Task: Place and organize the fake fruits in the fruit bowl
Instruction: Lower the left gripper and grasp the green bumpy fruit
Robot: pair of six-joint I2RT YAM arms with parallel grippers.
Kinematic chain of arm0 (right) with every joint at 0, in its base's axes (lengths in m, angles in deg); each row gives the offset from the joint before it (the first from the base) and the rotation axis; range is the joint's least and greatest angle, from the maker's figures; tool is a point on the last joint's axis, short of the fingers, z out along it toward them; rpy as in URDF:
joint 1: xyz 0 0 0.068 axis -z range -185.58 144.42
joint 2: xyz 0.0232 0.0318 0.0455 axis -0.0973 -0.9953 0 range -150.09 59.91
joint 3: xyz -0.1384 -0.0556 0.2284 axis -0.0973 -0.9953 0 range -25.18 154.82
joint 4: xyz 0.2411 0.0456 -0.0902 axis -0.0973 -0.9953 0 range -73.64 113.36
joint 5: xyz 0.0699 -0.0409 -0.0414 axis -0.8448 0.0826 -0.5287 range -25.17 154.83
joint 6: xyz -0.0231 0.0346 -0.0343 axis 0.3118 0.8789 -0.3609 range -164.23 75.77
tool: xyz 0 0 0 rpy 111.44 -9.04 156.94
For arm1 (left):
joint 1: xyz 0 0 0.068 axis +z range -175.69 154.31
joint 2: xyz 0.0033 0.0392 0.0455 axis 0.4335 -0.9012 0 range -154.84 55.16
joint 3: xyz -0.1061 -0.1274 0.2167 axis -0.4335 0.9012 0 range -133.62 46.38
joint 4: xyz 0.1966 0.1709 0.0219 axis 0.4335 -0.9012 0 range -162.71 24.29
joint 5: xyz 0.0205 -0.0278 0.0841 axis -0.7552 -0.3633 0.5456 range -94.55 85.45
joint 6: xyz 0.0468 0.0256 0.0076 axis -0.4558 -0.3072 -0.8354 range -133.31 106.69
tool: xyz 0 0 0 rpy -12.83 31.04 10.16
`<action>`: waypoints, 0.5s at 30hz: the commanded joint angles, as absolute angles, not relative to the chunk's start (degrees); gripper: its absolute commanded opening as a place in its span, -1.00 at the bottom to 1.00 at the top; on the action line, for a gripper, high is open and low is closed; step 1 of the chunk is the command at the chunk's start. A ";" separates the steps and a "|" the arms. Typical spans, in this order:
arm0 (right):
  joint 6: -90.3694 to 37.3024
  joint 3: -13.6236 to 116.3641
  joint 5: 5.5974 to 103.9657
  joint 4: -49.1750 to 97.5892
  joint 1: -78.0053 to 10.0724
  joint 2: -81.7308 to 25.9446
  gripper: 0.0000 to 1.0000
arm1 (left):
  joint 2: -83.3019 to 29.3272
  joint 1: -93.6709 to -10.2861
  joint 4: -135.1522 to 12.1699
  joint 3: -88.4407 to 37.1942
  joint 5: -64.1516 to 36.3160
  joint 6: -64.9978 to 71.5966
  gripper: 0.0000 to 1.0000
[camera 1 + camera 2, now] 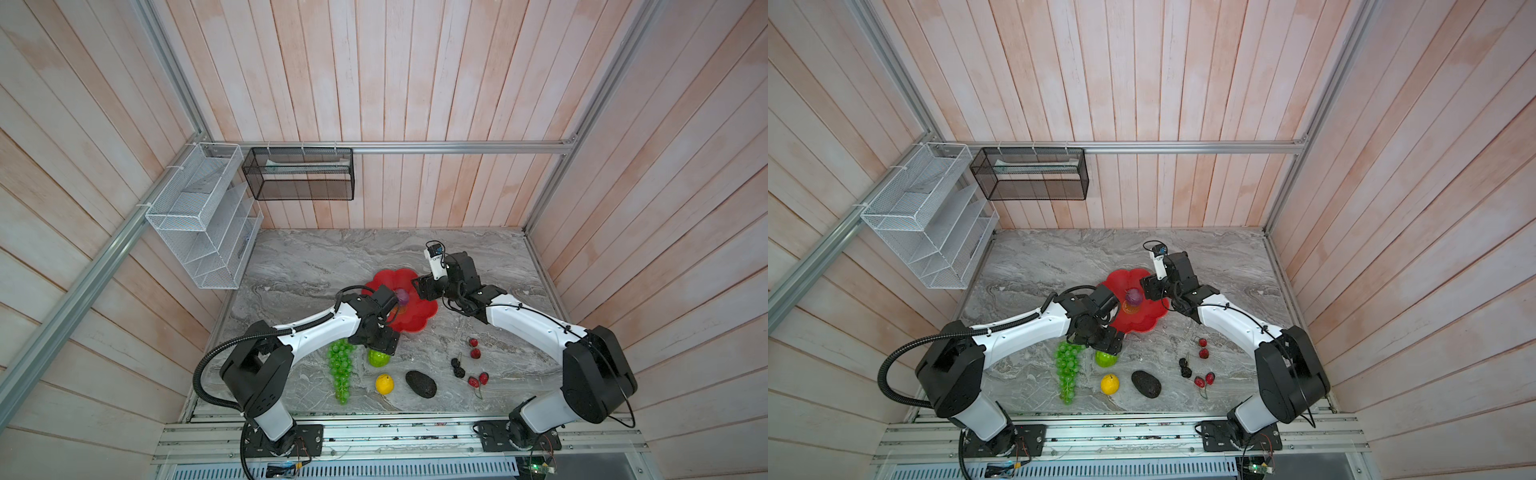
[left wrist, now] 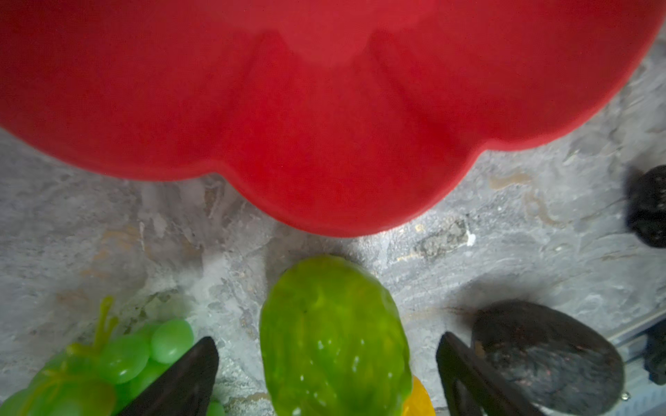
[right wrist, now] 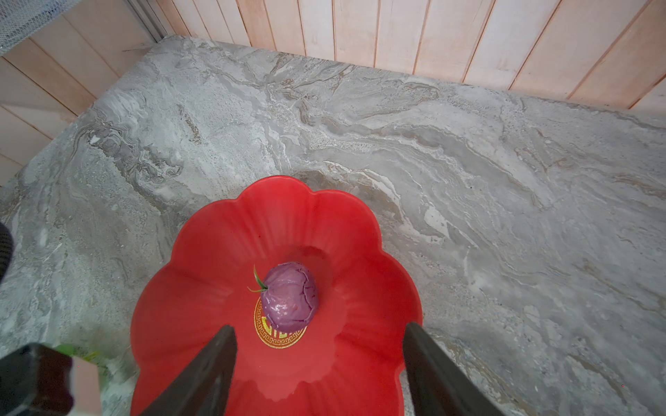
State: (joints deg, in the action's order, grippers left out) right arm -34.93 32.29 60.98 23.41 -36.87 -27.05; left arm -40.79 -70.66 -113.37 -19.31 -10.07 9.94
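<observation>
The left gripper (image 2: pixel 328 342) gapes around the bumpy lime-green ball (image 2: pixel 335 317), apparently not touching; the right gripper (image 3: pixel 320 327) hangs spread, empty, over the fruit bowl (image 3: pixel 201 252) with the purple ball (image 3: pixel 290 297)

Red fruit bowl (image 3: pixel 201 230) — purple ball (image 3: pixel 290 295)

Ball (image 3: pixel 290 297) in fruit bowl (image 3: pixel 201 259); lemon (image 1: pixel 384 384) left of avocado (image 1: pixel 420 384).

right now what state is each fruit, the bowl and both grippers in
red bowl, on table, holds only the purple ball
purple ball, in bowl's centre, free
green ball, on table, not gripped
grapes, on table
lemon, on table
avocado, on table
berries, scattered on table
left gripper, open, straddling green ball
right gripper, open, empty, over bowl
</observation>
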 commanded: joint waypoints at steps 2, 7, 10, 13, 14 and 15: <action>-33.64 30.45 61.10 26.16 -36.41 -25.52 0.47 | -43.04 -70.78 -115.05 -20.68 -10.09 8.62 0.93; -33.60 30.45 60.41 25.66 -36.41 -25.70 0.47 | -44.32 -70.78 -113.25 -20.25 -9.77 8.46 0.87; -33.60 30.15 60.07 25.58 -36.39 -25.79 0.47 | -45.57 -70.78 -112.99 -20.24 -11.07 7.55 0.80; -33.42 29.94 60.04 25.61 -36.43 -25.70 0.47 | -45.97 -70.82 -112.39 -20.07 -11.75 7.26 0.70; -33.29 29.83 60.06 25.69 -36.42 -25.53 0.47 | -45.98 -70.79 -112.45 -20.07 -11.79 7.25 0.68; -33.15 29.57 60.07 25.84 -36.41 -25.37 0.47 | -46.05 -70.82 -112.55 -20.12 -11.97 7.13 0.67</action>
State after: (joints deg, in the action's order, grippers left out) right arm -33.84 30.83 60.65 24.96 -36.61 -26.77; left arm -45.09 -70.75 -113.00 -19.40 -10.81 8.23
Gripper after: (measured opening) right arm 0.735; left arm 0.839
